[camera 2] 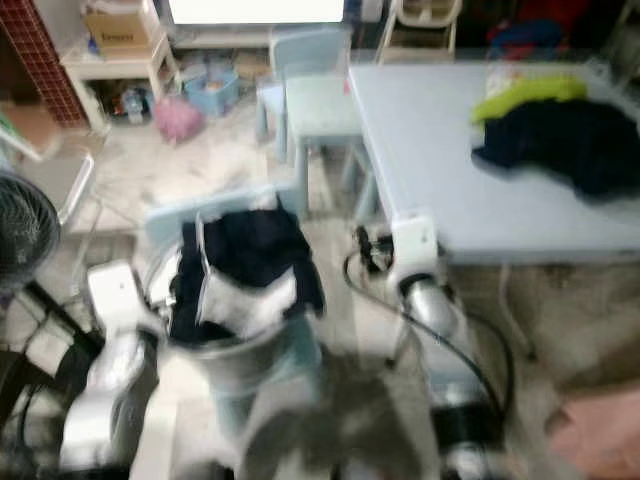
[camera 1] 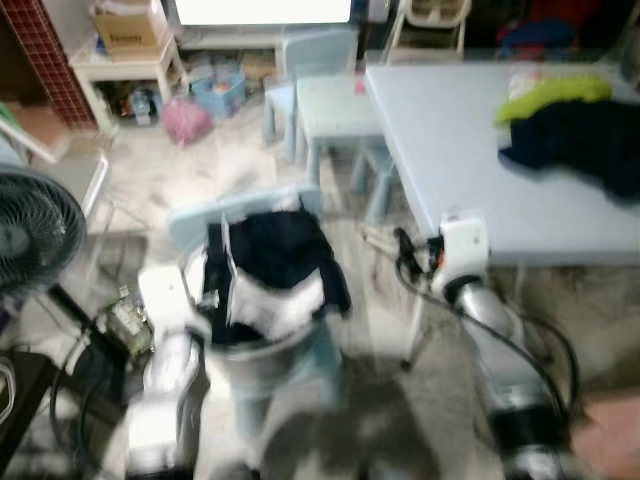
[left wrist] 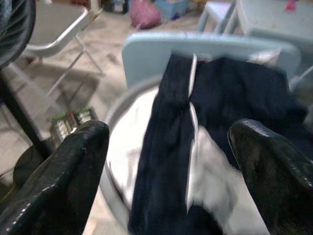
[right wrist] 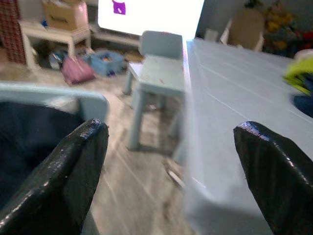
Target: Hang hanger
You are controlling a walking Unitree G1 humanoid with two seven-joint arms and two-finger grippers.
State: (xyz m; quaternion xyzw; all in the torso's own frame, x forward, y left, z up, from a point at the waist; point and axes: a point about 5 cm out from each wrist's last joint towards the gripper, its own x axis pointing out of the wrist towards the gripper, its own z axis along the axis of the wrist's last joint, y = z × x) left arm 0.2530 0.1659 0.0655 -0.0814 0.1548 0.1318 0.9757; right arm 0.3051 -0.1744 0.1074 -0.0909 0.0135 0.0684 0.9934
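Left end effector gapes empty above dark garment.

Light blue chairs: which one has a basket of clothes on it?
The near chair, beside the left gripper: dark garment lies on the full basket on its seat. The chair by the table is bare.

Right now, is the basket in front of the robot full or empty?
Full: dark and white clothes heap above the rim of the grey basket, one dark garment draping over the side.
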